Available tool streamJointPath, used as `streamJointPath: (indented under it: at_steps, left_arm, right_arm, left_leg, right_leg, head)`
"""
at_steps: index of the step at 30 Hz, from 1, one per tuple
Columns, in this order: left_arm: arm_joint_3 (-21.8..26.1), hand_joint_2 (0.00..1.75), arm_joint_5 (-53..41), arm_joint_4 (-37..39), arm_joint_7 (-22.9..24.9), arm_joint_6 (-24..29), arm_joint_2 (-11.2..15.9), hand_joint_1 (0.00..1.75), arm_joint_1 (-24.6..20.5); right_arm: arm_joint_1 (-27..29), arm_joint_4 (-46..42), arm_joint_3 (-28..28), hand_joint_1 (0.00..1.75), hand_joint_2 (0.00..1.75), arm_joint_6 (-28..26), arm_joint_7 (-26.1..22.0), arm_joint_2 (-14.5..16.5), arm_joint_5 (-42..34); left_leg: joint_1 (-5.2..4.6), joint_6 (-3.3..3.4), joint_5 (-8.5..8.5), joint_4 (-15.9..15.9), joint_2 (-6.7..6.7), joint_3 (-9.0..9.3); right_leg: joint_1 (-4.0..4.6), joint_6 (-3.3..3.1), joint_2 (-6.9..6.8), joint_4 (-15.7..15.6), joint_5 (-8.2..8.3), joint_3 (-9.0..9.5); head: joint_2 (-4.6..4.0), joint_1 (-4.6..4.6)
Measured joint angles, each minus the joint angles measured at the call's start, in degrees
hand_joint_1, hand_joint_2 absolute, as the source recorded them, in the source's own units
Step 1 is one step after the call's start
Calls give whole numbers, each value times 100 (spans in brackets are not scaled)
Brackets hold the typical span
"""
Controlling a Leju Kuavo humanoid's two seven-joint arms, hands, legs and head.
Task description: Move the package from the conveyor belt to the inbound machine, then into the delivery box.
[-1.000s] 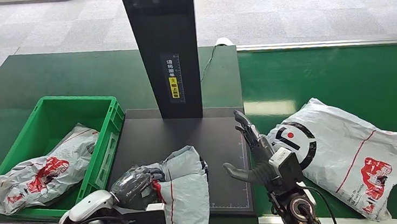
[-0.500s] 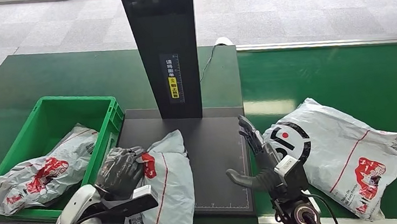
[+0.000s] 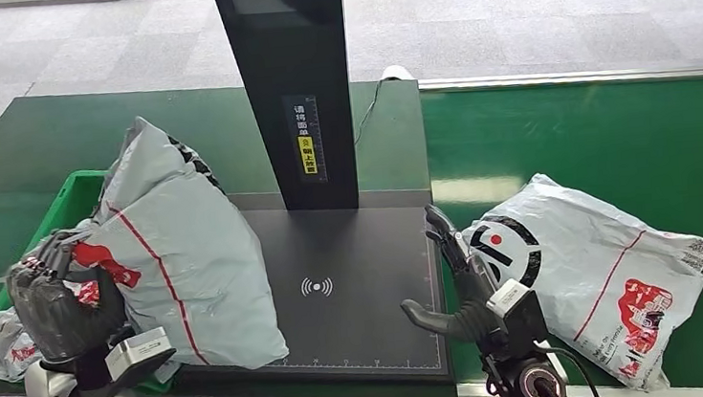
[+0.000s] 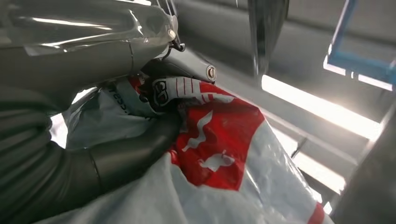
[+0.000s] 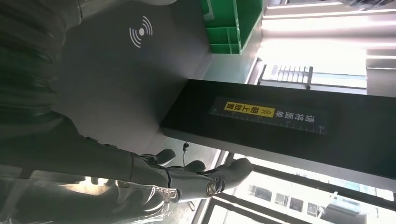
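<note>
Head view: left hand [image 3: 58, 315] fingers [image 3: 42, 274] grip package [image 3: 180, 261].

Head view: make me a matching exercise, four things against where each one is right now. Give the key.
Things:
1. lifted package
2. second package
3. green bin
4. right hand

Places:
A. lying on the conveyor belt
B. open, over the scanner plate's edge nearest the belt
C. gripped by the left hand
D. beside the plate, away from the belt, another bag inside

Pairs: 1-C, 2-A, 3-D, 4-B
</note>
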Motion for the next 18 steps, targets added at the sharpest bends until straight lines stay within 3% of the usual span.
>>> streamJointPath:
  at_steps: [4, 6, 11, 18]
  left_arm:
    - [843, 175, -305, -105, 68, -2, -215, 175, -13]
    - [1129, 175, -563, -40, 499, -33, -208, 175, -70]
    - [1649, 175, -1438, 571, 2101, -606, 78, 175, -577]
    - [1927, 175, -2231, 1938, 3133, -1628, 555, 175, -1505]
  right_arm:
    - [-74, 73, 60, 0, 175, -1, 0, 9, -10]
    - [-90, 104, 79, 0, 175, -1, 4, 19, -3]
    - [-164, 150, 89, 0, 175, 25, 53, 63, 42]
    - [-204, 155, 82, 0, 175, 105, 130, 109, 75]
  left_leg:
    - [0, 0, 0, 0, 1, 4]
    - [1, -1, 1, 0, -3, 2]
    - [4, -4, 6, 0, 0, 4]
    - [4, -4, 10, 1, 5, 2]
  right_leg:
    - [0, 0, 1, 0, 0, -1]
    - [1, -1, -1, 0, 0, -2]
    - [4, -1, 0, 1, 0, -2]
    - [5, -4, 3, 4, 4, -3]
  head:
    - [0, -1]
    - [0, 0]
    - [0, 1]
    - [0, 1]
